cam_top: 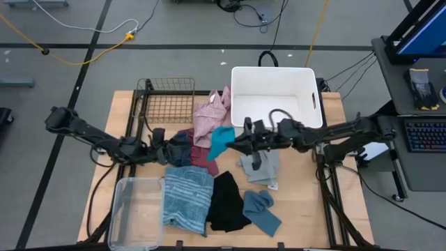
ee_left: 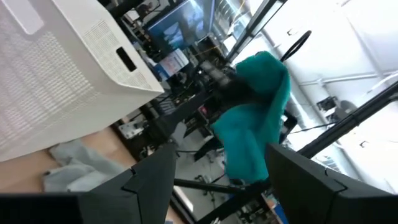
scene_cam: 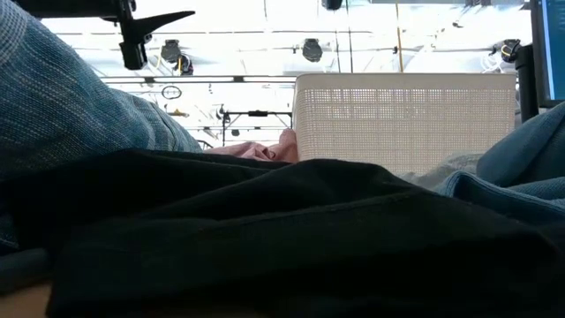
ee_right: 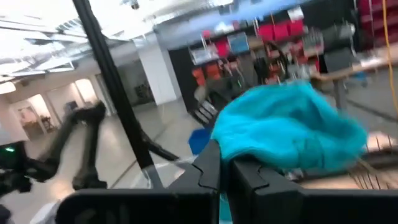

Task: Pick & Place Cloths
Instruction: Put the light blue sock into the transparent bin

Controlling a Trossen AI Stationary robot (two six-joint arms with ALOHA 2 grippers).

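My right gripper [cam_top: 234,144] reaches in from the table's right and is shut on a teal cloth [cam_top: 221,139], raised over the middle of the table. My left gripper [cam_top: 169,150] is open and is raised at the left of the pile, beside the navy cloth [cam_top: 181,139] and the maroon cloth [cam_top: 202,159]. Its wrist view looks between its spread fingers [ee_left: 152,180] at the hanging teal cloth [ee_left: 255,121]. A pink cloth [cam_top: 211,113], a grey cloth [cam_top: 263,169], a blue-striped cloth [cam_top: 188,199], a black cloth [cam_top: 226,202] and a blue cloth [cam_top: 261,211] lie flat on the table. My right gripper pinches a bunched part of the teal cloth [ee_right: 249,152] between its two fingers [ee_right: 208,171], coming in roughly level from the table's right. The cloth is lifted clear, bulges above the fingers and hangs slack below them [ee_left: 242,158]. One layer or several, I cannot tell.
A white bin [cam_top: 275,97] stands at the far side, right behind the right gripper. A wire basket [cam_top: 167,101] stands far left and a clear plastic tub [cam_top: 136,213] near left. The black cloth [scene_cam: 282,238] fills the low view's foreground.
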